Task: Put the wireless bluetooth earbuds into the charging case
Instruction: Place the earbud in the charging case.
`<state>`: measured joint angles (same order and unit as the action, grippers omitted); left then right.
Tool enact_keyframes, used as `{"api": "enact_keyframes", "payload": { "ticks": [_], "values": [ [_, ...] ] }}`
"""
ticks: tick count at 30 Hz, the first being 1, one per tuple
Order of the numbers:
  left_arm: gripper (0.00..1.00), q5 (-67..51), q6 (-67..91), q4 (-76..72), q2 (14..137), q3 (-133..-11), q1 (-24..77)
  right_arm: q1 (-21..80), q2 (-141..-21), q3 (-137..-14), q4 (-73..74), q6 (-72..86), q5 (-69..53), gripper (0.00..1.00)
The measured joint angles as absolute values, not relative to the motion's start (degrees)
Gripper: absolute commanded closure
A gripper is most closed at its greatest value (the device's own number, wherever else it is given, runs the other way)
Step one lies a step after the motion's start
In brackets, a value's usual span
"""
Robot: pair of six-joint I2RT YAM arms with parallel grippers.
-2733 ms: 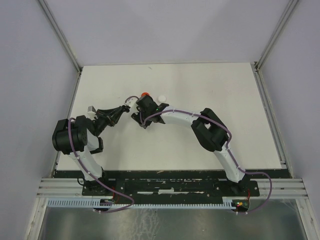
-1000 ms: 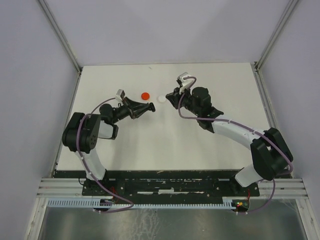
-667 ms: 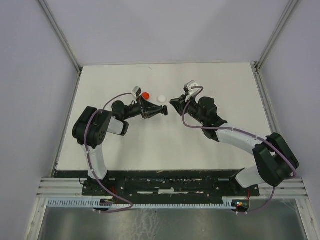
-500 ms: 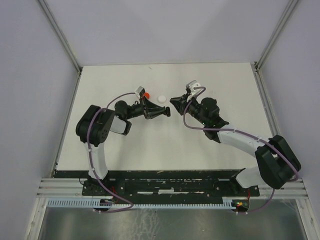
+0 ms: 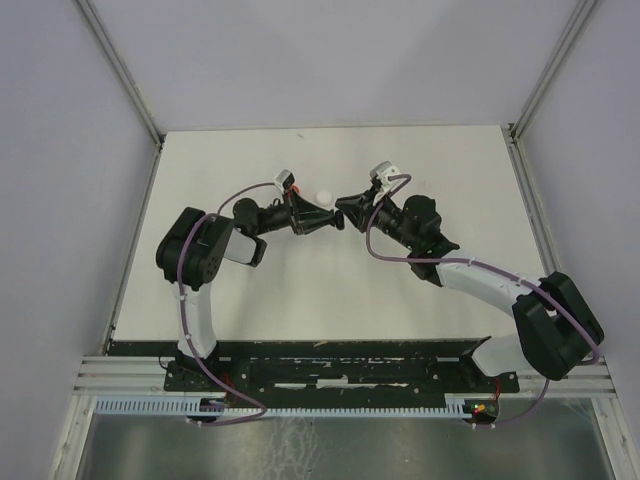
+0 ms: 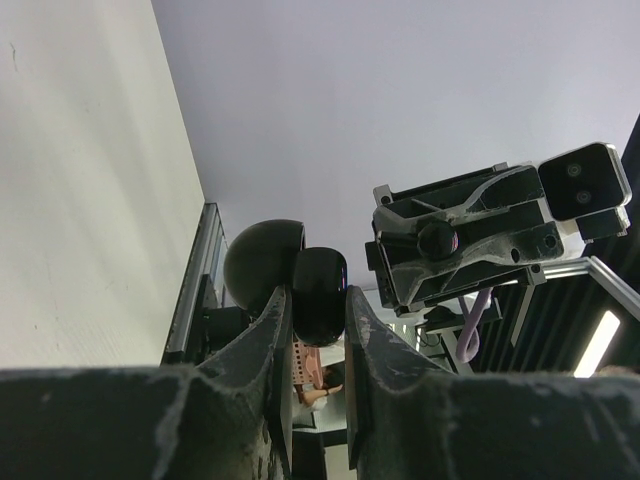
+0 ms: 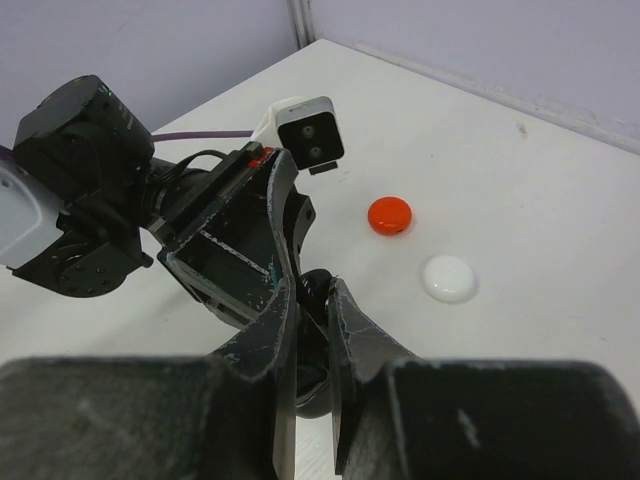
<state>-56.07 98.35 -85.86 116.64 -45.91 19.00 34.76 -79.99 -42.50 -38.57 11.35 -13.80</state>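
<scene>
Both grippers are close together above the middle of the table. My left gripper (image 5: 333,217) (image 6: 318,300) is shut on the black glossy charging case (image 6: 320,285), with a rounded black part (image 6: 262,262) of it just behind the fingers. From the right, my right gripper (image 5: 343,208) (image 7: 312,292) is shut on a small black thing that looks like a black earbud (image 7: 318,292), held a little way off from the case. No other earbuds are in view.
A red disc (image 7: 389,215) and a white disc (image 7: 448,278) (image 5: 323,195) lie on the white table (image 5: 420,170) just behind the grippers. Grey walls and metal rails enclose the table on three sides.
The left gripper has swung right and the right gripper right and up, and their tips are now close together. The left wrist now covers most of the red disc.
</scene>
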Motion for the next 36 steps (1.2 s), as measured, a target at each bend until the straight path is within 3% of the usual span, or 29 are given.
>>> {"api": "enact_keyframes", "payload": {
  "ticks": [36],
  "values": [
    [0.97, -56.0, 99.2, -85.8, 116.5, -47.1, 20.0, 34.7, -83.1, -42.5, -38.5, 11.4, -16.5, 0.93]
  ]
}}
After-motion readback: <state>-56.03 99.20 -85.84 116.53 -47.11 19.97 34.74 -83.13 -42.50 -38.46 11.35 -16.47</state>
